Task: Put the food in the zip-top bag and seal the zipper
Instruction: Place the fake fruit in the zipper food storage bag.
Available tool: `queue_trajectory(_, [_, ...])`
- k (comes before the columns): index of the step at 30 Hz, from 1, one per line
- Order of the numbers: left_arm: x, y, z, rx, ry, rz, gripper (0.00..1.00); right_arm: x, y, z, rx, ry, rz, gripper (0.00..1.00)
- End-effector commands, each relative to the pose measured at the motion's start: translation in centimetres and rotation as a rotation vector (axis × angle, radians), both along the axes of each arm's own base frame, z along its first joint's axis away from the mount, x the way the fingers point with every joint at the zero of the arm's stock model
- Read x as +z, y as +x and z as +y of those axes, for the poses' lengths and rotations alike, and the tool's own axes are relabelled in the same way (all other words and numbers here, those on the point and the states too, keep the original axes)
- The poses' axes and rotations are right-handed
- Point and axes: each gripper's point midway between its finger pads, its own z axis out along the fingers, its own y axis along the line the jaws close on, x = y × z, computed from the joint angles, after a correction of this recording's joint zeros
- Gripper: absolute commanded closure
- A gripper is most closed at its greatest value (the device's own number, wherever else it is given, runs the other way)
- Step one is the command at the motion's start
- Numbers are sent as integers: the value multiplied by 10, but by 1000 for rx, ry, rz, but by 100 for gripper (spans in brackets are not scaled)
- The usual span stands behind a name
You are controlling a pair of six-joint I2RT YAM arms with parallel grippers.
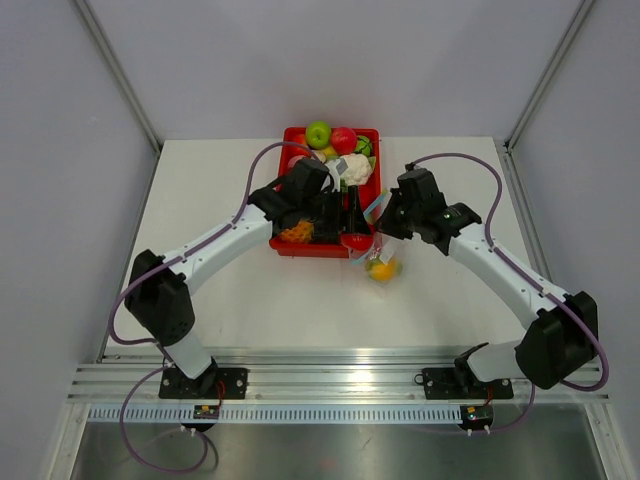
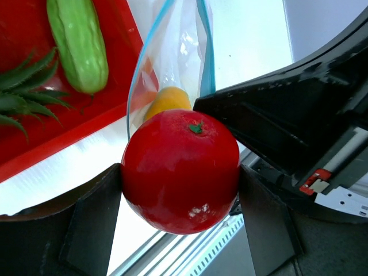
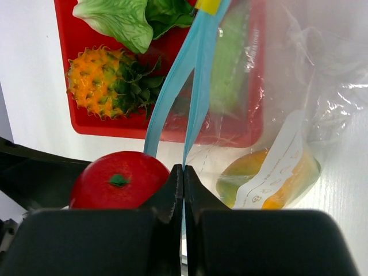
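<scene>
My left gripper [image 2: 180,172] is shut on a red toy tomato [image 2: 180,171], held just before the open mouth of the clear zip-top bag [image 2: 175,54]. The tomato also shows in the top view [image 1: 355,240] and the right wrist view [image 3: 118,179]. My right gripper [image 3: 183,175] is shut on one side of the bag's blue zipper strip [image 3: 198,86] and holds the bag [image 1: 381,252] up beside the tray's right front corner. An orange-yellow mango [image 3: 270,178] lies inside the bag [image 3: 299,115].
The red tray [image 1: 290,248] holds a green apple [image 1: 318,133], red fruit [image 1: 344,139], cauliflower [image 1: 355,168], lettuce [image 3: 129,20], a spiky orange fruit [image 3: 106,83] and a green cucumber [image 2: 79,43]. Grey walls enclose the white table [image 1: 210,190].
</scene>
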Motion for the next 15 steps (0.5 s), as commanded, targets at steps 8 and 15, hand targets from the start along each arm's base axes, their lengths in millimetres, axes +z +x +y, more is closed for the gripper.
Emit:
queue_trajectory(8, [-3,11,-20,3,-80,16,74,35,2,13,27,123,-92,100])
queue_trajectory(15, [-11,30,-17,77,-26,-3,75,39,-7,24,76,197,-85,100])
